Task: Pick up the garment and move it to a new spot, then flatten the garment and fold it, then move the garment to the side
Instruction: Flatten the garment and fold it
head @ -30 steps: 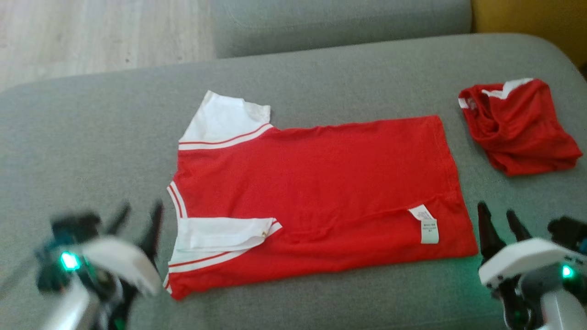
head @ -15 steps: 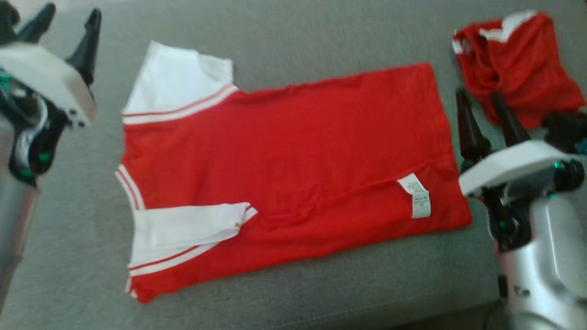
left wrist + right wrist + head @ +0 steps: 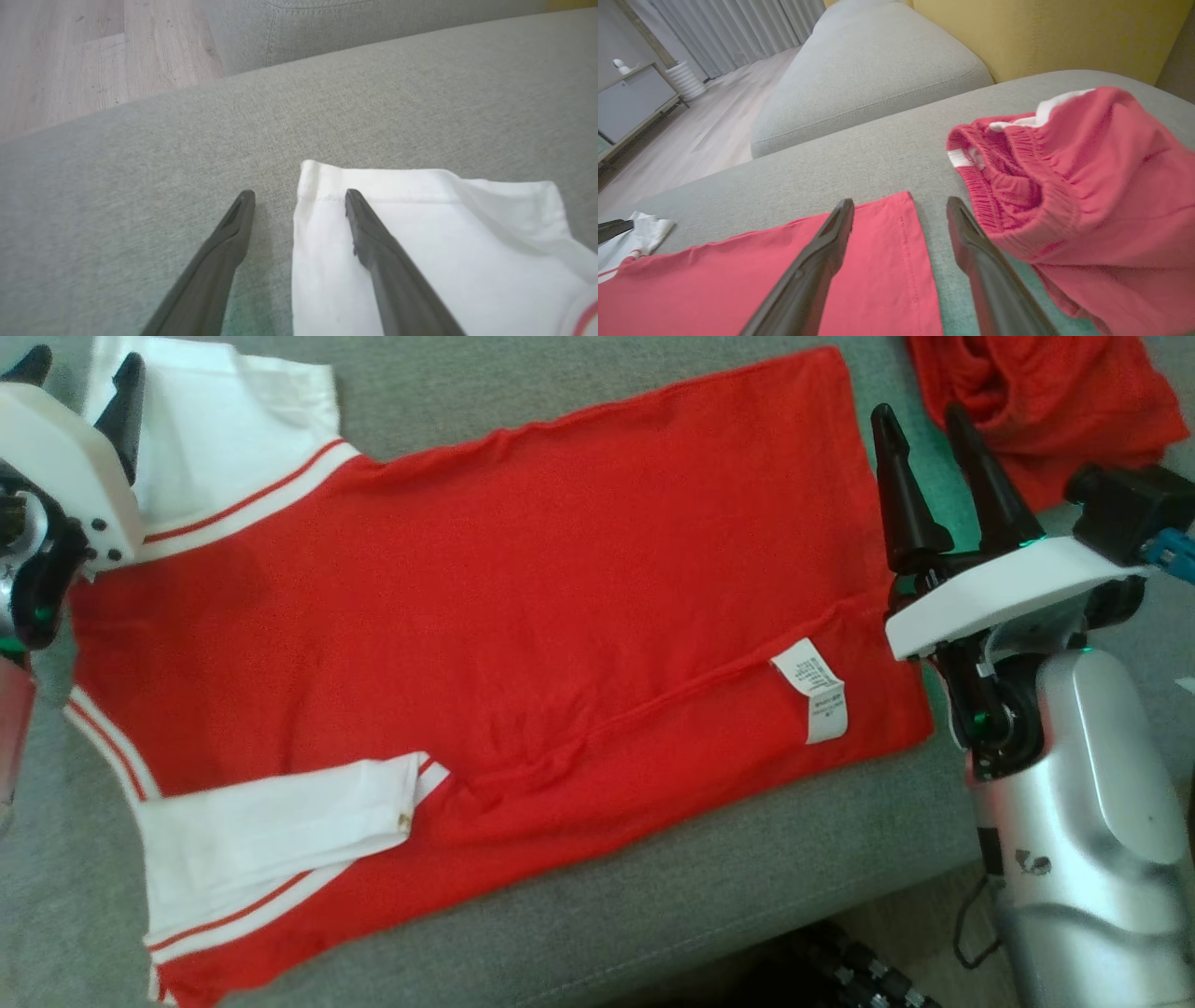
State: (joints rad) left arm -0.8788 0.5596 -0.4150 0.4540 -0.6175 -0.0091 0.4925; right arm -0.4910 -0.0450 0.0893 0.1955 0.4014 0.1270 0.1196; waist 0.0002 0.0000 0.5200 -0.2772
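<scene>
Head view: red shirt (image 3: 485, 597) lies flat across the grey sofa seat (image 3: 653, 896), collar end to my left, hem to my right, near sleeve (image 3: 271, 826) folded in over the body, care label (image 3: 812, 695) showing. My left gripper (image 3: 82, 364) is over the far white sleeve (image 3: 224, 420) and my right gripper (image 3: 920, 420) is just off the hem's far corner. Both are spread wide, nothing held. Left wrist view: one finger over the cuff, the other over bare cushion, wood floor (image 3: 70, 70) beyond. Right wrist view: fingers straddle the hem's side edge, crumpled red shorts (image 3: 1087, 186) close on the right. I judge it thin, limp, light jersey. I'd pinch it at the sleeve and hem corners and lift both together or it sags. The shorts are my main snag risk.
</scene>
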